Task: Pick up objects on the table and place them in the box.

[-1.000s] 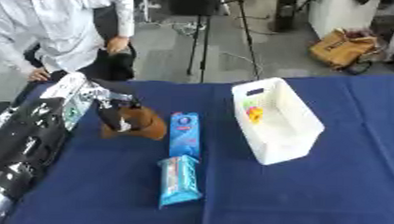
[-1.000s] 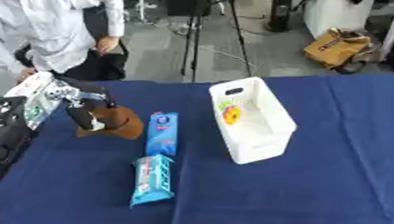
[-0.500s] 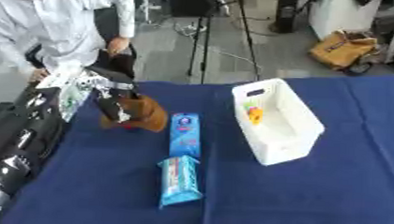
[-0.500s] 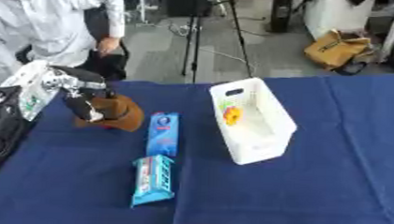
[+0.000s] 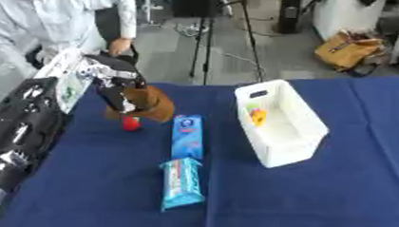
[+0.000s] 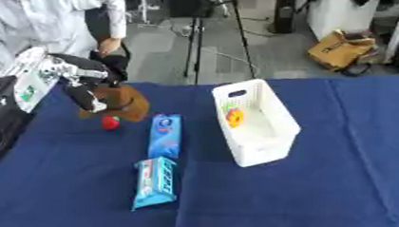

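The left hand (image 5: 112, 86) had its fingers curled around the brown cap (image 5: 145, 104); next it needed carrying to the white box (image 5: 306, 138).

Left eye: looks down from the head onto the blue table (image 5: 316, 195), facing forward, floor beyond.
Right eye: same height and aim, set slightly to the right.
Nearness: table fills the lower two thirds.
Shared: box (image 6: 254, 121), both packs, left hand (image 5: 112, 86), nearly everything.
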